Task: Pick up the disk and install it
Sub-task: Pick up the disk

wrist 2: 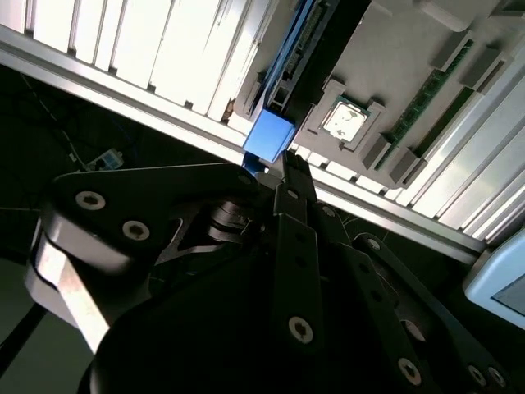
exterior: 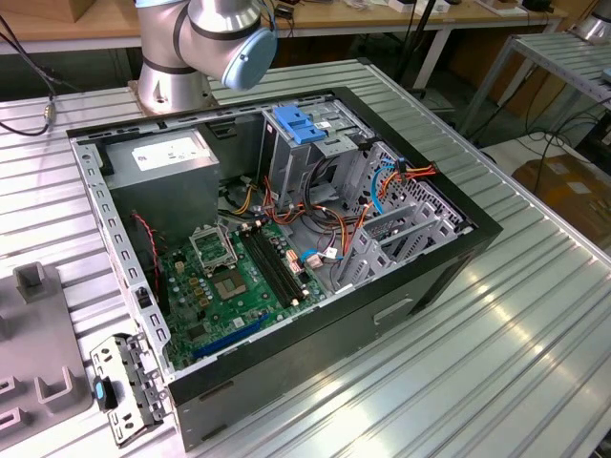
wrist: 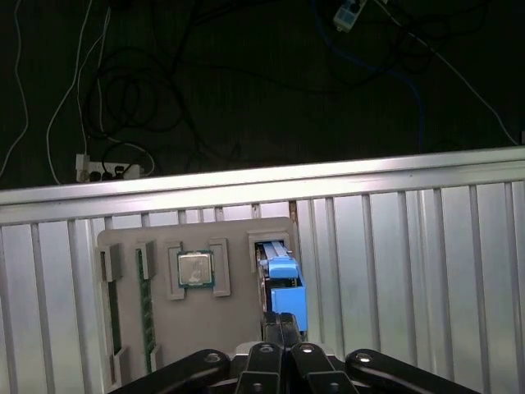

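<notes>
First wrist view, taking it across: the memory sticks [wrist: 148, 304] lie in slots of the grey fixture plate [wrist: 238, 316], off to one side of my tool; the processor chip [wrist: 195, 269] sits in its pocket, nearer the tool's line; the disk [wrist: 280, 275] stands on edge in its own slot, blue carrier facing the tool, straight ahead of the gripper [wrist: 281, 322]; the fingers look pressed together with no gap that I can make out, and their tips are right at the blue carrier, though I cannot tell whether they touch it; the plate rests on the ribbed aluminium table [wrist: 410, 271]. In the second wrist view the tips come just beside the carrier's blue end. On the exterior view I see the power supply [exterior: 167, 167], the arm [exterior: 220, 29], the motherboard [exterior: 239, 286] and the blue latch [exterior: 298, 124], all but the arm inside the open computer case [exterior: 410, 286].
</notes>
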### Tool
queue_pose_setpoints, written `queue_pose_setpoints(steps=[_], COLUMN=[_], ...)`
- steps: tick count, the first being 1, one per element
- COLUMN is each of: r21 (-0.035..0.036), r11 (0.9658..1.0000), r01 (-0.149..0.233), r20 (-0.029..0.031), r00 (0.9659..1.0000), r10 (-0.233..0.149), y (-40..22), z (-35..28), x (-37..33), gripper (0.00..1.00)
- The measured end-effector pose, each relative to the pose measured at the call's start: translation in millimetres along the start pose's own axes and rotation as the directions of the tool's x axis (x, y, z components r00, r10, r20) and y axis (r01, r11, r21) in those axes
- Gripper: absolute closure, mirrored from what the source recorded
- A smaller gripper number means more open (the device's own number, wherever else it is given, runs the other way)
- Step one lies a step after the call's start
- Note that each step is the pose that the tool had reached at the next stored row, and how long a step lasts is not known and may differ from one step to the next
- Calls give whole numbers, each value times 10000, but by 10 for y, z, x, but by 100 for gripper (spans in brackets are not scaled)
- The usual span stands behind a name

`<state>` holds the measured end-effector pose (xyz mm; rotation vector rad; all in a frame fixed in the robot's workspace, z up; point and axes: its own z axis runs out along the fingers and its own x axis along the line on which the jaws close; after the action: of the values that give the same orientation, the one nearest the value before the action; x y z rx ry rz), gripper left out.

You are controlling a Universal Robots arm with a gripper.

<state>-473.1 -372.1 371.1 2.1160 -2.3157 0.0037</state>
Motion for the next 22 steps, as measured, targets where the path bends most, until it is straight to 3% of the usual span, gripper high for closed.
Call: queue_pose_setpoints(steps=[9,11,15,16,18,20,21,22], r21=[2,3,6,5,-4,-11,-18,-26], r11=[10000,10000,10000,9999,9996,9990,9989,9988], r01=[22,24,-46,-122,-270,-447,-471,-480], r20=[-10,-11,-11,-10,-12,-12,-12,-13], r00=[10000,10000,10000,9999,9996,9990,9989,9988], r10=[-22,-24,46,122,270,447,471,480], y=[0,0,0,-1,-6,-17,-18,-19], z=[26,61,147,168,201,244,262,282], x=[0,0,-1,-1,-2,-3,-5,-6], gripper=[89,83,58,58,47,47,40,40])
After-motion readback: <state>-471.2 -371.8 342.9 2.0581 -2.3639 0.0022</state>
